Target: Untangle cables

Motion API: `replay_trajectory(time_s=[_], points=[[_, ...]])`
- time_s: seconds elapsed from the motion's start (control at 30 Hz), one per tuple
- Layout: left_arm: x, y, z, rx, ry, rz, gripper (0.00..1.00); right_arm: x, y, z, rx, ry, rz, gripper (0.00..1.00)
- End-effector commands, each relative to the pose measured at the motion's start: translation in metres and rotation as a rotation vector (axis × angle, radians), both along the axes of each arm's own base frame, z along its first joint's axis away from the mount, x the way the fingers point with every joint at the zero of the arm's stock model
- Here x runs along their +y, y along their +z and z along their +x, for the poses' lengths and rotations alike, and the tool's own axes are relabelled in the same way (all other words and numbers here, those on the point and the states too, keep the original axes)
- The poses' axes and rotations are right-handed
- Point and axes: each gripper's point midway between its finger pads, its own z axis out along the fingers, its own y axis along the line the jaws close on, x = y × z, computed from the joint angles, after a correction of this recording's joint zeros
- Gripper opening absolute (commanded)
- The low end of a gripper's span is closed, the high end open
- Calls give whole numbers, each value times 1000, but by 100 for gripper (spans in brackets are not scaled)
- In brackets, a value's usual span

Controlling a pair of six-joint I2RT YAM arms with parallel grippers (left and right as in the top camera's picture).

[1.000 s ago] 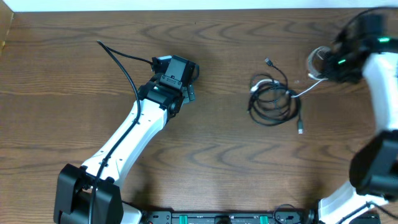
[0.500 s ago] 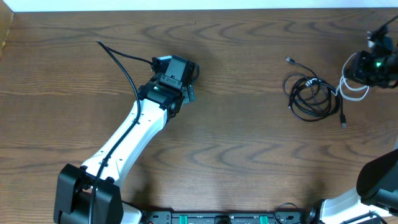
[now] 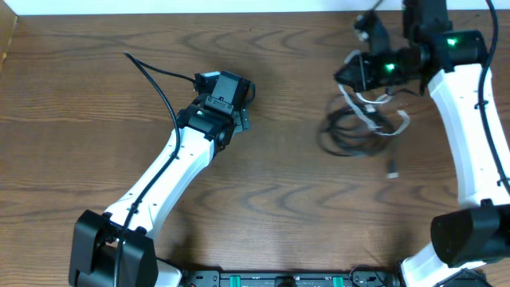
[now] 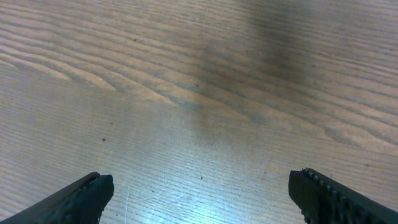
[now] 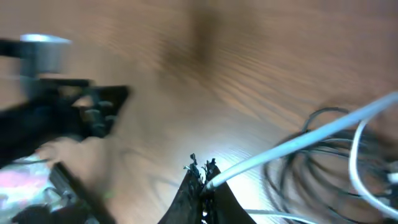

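While tight in right gripper (image 5: 202, 176), white cable (image 5: 298, 144).

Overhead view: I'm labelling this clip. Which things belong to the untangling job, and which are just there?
Job: black cables; white cable, pinched in the right gripper.
Just there: left gripper, open above the table; left arm's thick black cord.

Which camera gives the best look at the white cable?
The right wrist view: the white cable shows large, pinched in the shut right gripper and running off to the upper right, though blurred. The overhead view shows it as thin white loops among the black cables, smeared by motion. The left wrist view shows only the table.
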Motion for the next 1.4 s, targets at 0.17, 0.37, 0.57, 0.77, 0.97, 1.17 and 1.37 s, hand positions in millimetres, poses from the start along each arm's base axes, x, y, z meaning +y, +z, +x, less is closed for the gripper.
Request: replay_trajectory(time_s=[0.17,0.37,0.57,0.77,0.97,1.17,1.37], points=[[3,-2,0,4,19,3,97,1,44,2,-103,-20,-49,1],[3,-2,0,4,19,3,96,-77,-21,4,28,-277,-470,1],[-1,-4,-1,2,75,-63,98,-43,-48,-35,153,-31,-337,1],[-49,-10,-3,64,-29,-306,98,-53,-78,-37,223,-97,-374,1],[-62,-48,-5,168,-44,-321,98,-61,-83,-30,223,-169,-396,1],[-67,-81,5,195,-39,-309,58,-60,-82,-25,203,-174,-391,1],[-66,-98,8,212,-30,-290,71,-60,-82,-24,200,-176,-390,1]])
